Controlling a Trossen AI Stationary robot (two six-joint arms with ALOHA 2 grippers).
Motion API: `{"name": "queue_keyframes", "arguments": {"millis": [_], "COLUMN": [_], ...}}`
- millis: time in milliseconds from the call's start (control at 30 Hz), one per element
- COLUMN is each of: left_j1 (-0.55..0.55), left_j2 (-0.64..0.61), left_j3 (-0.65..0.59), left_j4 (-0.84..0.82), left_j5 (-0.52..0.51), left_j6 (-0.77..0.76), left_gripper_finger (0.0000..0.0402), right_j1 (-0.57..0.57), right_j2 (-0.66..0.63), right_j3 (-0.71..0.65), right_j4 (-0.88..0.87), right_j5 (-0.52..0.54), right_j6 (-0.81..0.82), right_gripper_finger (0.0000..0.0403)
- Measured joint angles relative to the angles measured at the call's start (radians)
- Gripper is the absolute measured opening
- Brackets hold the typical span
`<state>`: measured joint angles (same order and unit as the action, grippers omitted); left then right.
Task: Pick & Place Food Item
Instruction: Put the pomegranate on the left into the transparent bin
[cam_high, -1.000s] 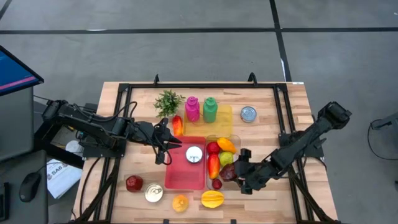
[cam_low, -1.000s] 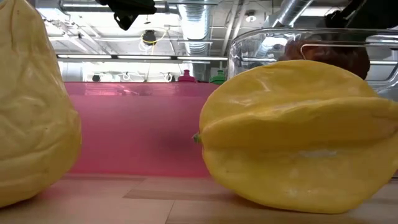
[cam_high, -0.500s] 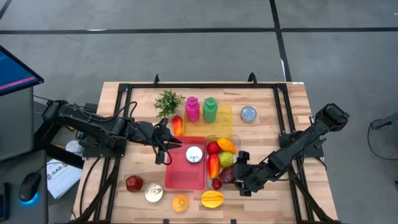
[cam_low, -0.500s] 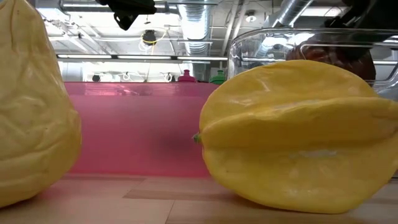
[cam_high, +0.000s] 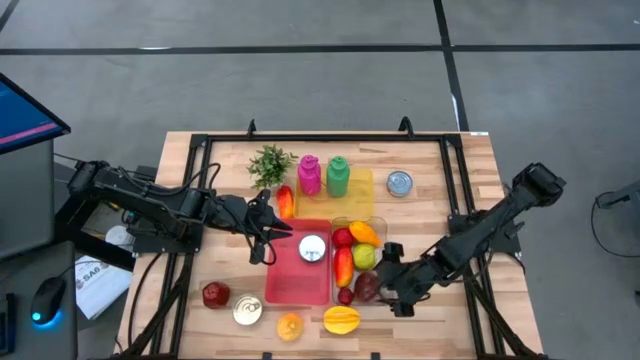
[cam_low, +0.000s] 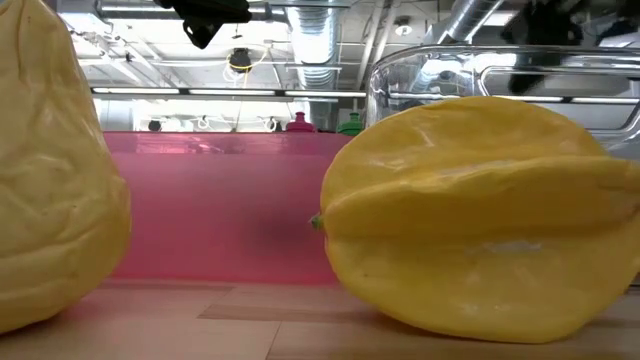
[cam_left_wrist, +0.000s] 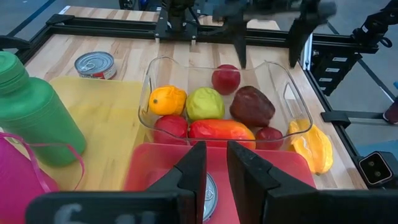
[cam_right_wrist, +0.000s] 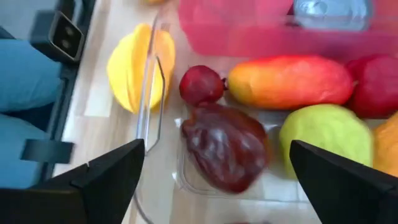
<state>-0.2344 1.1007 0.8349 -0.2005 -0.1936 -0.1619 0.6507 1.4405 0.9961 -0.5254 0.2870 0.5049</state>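
Note:
A clear bin near the table's front right holds several fruits. One is a dark red food item, which lies on the bin floor next to a small red fruit. My right gripper hovers just above the dark red item, open, with its fingers wide on either side and touching nothing. My left gripper hangs slightly open and empty over the far left corner of the red tray.
A yellow starfruit lies on the table just outside the bin's near wall. The red tray holds a can. Pink and green bottles stand on a yellow tray. A plant, another can and loose fruit lie around.
My right gripper has opened and let go of the dark red food item. The item has dropped onto the floor of the clear bin, and in the low view it has sunk out of sight behind the starfruit. The gripper has tipped a little.

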Motion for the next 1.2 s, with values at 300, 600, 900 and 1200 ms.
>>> {"name": "queue_keyframes", "arguments": {"millis": [300, 600, 900, 1200], "left_j1": [0.000, 0.000, 0.000, 0.000], "left_j2": [0.000, 0.000, 0.000, 0.000], "left_j3": [0.000, 0.000, 0.000, 0.000], "left_j4": [-0.001, 0.000, -0.001, 0.000], "left_j5": [0.000, 0.000, 0.000, 0.000], "left_j6": [0.000, 0.000, 0.000, 0.000], "left_gripper_finger": [0.0053, 0.0053, 0.0053, 0.0053], "right_j1": [-0.036, -0.008, 0.018, 0.084], "right_j2": [-0.186, -0.325, -0.396, -0.393], "right_j3": [0.034, 0.034, 0.034, 0.034], "right_j4": [-0.096, -0.106, -0.238, -0.466], "right_j5": [0.001, -0.025, -0.030, -0.035], "right_j6": [-0.035, -0.183, 0.012, 0.381], "right_gripper_finger": [0.0388, 0.0389, 0.0389, 0.0389]}}
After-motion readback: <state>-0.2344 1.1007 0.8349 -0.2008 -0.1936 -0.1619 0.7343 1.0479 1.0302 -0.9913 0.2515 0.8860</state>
